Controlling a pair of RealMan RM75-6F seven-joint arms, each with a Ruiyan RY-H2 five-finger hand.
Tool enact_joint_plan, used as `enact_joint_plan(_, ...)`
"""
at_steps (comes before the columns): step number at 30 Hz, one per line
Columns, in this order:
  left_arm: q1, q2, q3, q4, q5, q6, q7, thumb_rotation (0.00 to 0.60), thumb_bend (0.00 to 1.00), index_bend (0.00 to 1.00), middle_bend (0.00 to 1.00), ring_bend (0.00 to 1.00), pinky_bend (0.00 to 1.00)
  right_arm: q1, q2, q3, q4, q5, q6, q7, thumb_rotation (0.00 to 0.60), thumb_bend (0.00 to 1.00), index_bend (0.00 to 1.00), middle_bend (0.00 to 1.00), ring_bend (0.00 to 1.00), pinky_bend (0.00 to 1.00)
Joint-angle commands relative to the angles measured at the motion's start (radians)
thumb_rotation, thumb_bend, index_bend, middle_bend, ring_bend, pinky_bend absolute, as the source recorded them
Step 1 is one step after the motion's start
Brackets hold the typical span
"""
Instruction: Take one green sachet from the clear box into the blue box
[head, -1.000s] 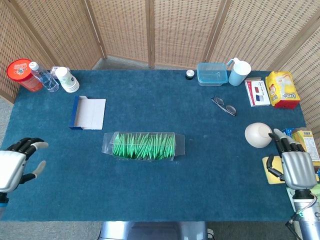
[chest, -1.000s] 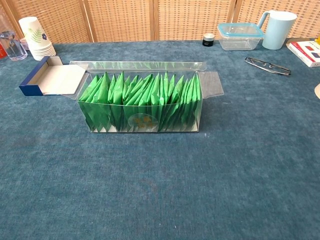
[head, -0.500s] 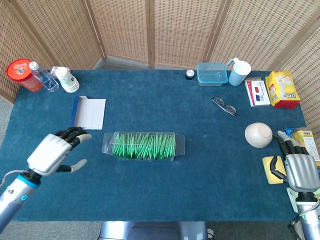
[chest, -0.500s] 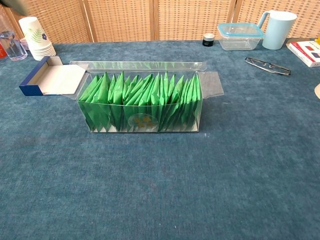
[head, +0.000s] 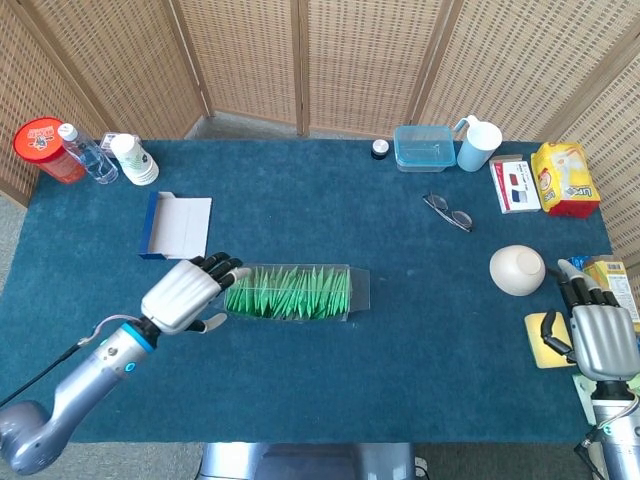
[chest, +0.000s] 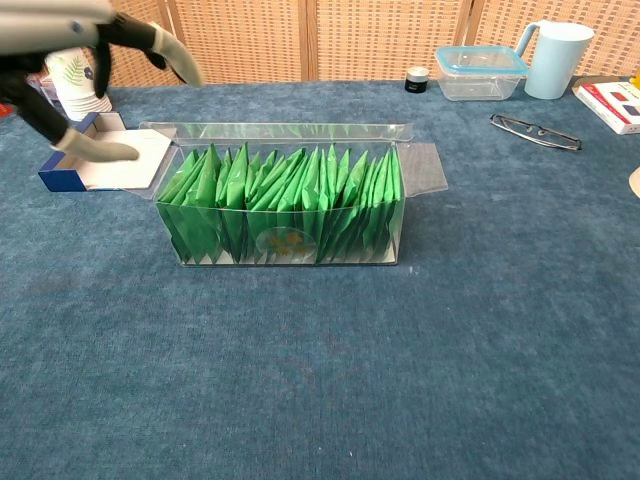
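Green sachets (chest: 285, 205) fill clear box (head: 357, 290); left hand (head: 185, 294), fingers spread, empty, cropped in chest view.

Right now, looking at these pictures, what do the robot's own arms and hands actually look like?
The left hand has a silver-grey shell and dark fingers with pale tips. Its grey, rounded arm carries a blue ring at the wrist and a thin black cable alongside. The right hand looks alike: silvery ribbed back, dark fingers, thin wires at its wrist.
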Motion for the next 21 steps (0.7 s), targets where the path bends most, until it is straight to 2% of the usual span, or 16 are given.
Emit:
enact_joint_plan(1,-0.035,-0.052,-0.005,0.03,-0.051,-0.015,0.056,0.529,0.25,0.18,0.2,0.18,0.42,0.0,0.003,0.001,-0.001,0.003,-0.001,-0.001,0.274,0.72,0.13,0.14,0.18,0.29)
enact_joint_plan(6,-0.07,-0.111,-0.015,0.06,-0.105,-0.011,0.101,0.532,0.25,0.19,0.2,0.18,0.42,-0.008,0.008,0.0,-0.005,0.005,0.008,0.003,0.274,0.72,0.13,0.14,0.18,0.29)
enact_joint_plan(12,-0.121,-0.14,-0.029,0.072,-0.161,-0.034,0.126,0.531,0.26,0.19,0.19,0.17,0.42,-0.024,0.012,-0.005,0.002,0.008,0.021,0.017,0.274,0.72,0.13,0.14,0.18,0.29)
enact_joint_plan(18,-0.171,-0.161,-0.042,0.081,-0.211,-0.074,0.105,0.528,0.36,0.25,0.19,0.17,0.42,-0.034,0.013,-0.007,0.01,0.004,0.034,0.034,0.273,0.72,0.13,0.14,0.18,0.29)
enact_joint_plan(21,-0.197,-0.163,-0.041,0.087,-0.227,-0.095,0.104,0.528,0.37,0.27,0.19,0.17,0.42,-0.037,0.013,-0.007,0.015,0.005,0.036,0.041,0.274,0.72,0.13,0.14,0.18,0.29)
